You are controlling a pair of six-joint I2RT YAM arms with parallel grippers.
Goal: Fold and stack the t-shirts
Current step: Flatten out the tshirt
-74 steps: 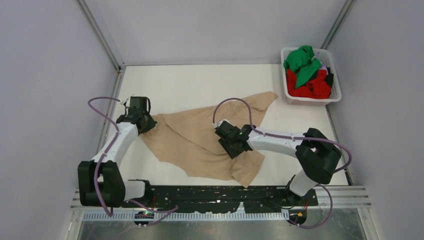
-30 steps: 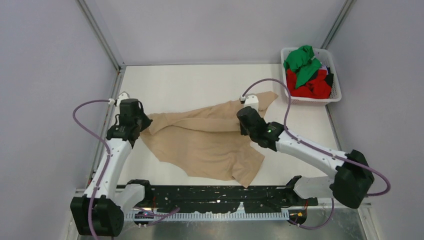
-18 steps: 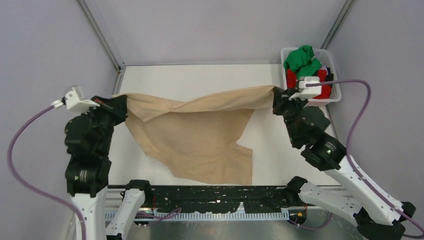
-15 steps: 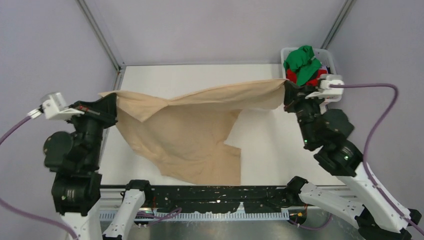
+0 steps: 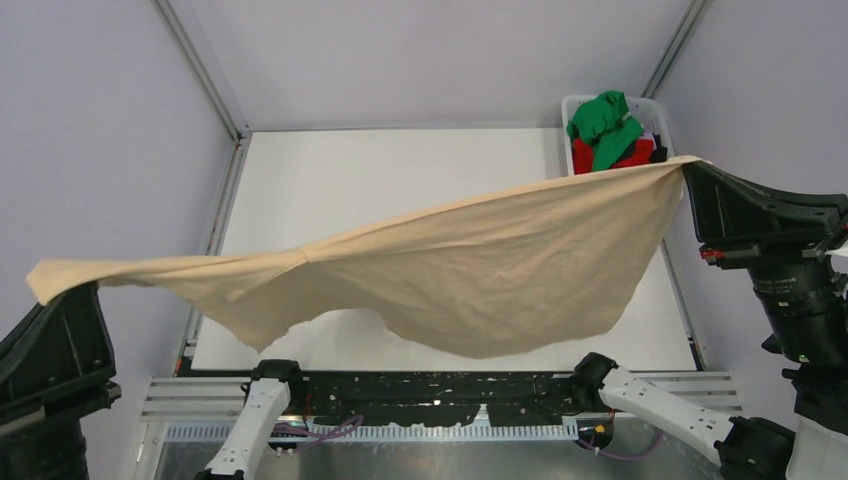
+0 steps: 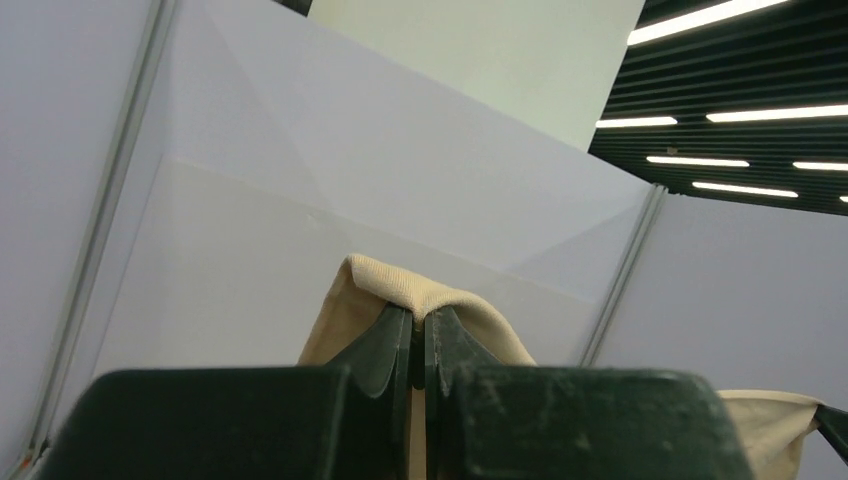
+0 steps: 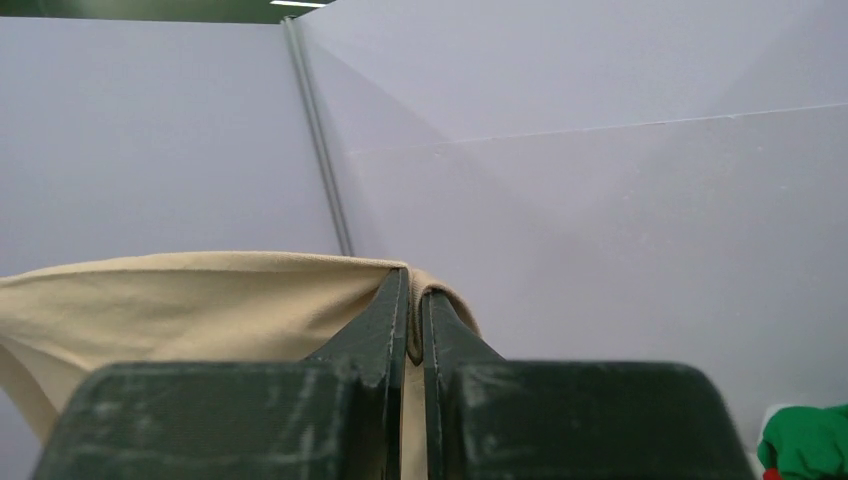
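Note:
The beige t-shirt [image 5: 470,260] hangs stretched in the air between both arms, high above the table, sagging in the middle. My left gripper [image 5: 45,285] is shut on its left corner at the lower left of the top view; in the left wrist view [image 6: 418,320] cloth [image 6: 420,292] folds over the closed fingertips. My right gripper [image 5: 688,168] is shut on the right corner at the right edge; in the right wrist view [image 7: 411,290] cloth [image 7: 180,300] is pinched between the fingers. Green [image 5: 603,122] and red [image 5: 632,153] t-shirts lie bunched in the basket.
A white lattice basket [image 5: 583,100] stands at the far right corner of the white table [image 5: 400,170]. Grey enclosure walls with metal posts surround the table. A black perforated rail [image 5: 430,385] runs along the near edge.
Both arms have risen and spread apart, lifting the beige t-shirt off the table until it hangs stretched close under the top camera.

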